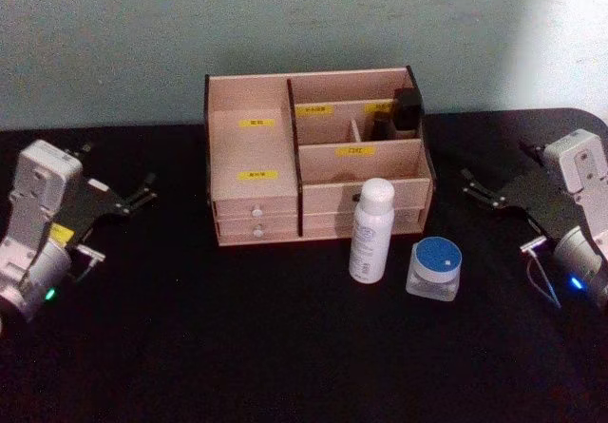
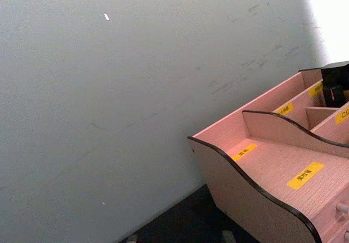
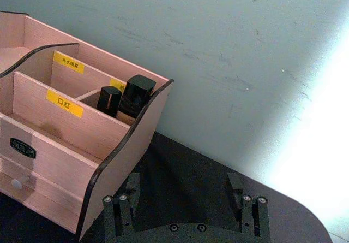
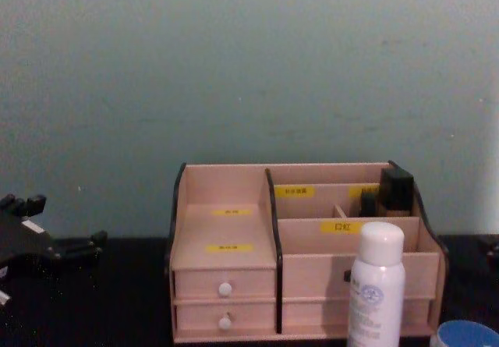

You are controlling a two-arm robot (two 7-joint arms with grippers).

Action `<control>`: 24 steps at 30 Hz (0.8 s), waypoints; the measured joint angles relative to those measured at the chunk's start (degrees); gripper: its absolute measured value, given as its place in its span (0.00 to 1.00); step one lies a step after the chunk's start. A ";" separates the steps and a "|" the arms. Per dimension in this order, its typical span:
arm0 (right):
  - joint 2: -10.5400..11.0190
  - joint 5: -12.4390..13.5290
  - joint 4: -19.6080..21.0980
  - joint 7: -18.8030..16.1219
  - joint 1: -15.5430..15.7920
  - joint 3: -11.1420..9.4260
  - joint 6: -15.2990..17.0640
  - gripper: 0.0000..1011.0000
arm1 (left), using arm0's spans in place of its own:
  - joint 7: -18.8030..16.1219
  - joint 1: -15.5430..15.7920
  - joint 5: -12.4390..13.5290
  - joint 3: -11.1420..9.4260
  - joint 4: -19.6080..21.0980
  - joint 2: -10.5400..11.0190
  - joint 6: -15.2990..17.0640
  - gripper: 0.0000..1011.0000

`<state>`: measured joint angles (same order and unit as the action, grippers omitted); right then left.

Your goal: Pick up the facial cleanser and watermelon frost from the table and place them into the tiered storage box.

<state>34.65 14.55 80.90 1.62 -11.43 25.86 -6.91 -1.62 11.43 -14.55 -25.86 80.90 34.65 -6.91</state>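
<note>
**Both grippers parted, one on each side of the tiered storage box**

The left gripper (image 1: 150, 186) is being held with its fingers spread and nothing between them. It is positioned over the black table (image 1: 237, 347), to the left of the tiered storage box (image 1: 237, 147) and apart from it. The right gripper (image 1: 466, 182) is being held in the same manner on the box's right, near its black-edged side wall. In the right wrist view its fingers (image 3: 131, 184) are being shown wide apart and empty.

The facial cleanser (image 1: 370, 230), a white bottle with a white cap, is being shown upright on the table, just in front of the box's right-hand drawers. The watermelon frost (image 1: 434, 267), a small clear jar with a blue lid, is being shown just beside the bottle, on its right and slightly nearer the robot. Neither item is being touched by a gripper.

Inside the box, dark bottles (image 1: 408, 109) are being kept in the rear right compartment. The stepped left tiers, marked by yellow labels (image 1: 256, 173), are being shown bare above two drawers with white knobs (image 1: 255, 212).
</note>
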 joint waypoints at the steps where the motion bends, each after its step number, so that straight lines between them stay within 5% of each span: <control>1: 0.00 0.00 0.00 0.00 0.00 0.00 0.00 0.99 | 0.00 0.00 0.00 0.00 0.00 0.00 0.00 0.99; 24: 0.00 0.00 0.00 0.00 0.00 0.00 0.00 0.99 | 0.00 0.00 0.00 0.00 0.00 0.00 0.00 0.99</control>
<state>34.65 14.55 80.90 1.62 -11.43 25.86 -6.91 -1.62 11.43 -14.55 -25.86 80.90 34.64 -6.91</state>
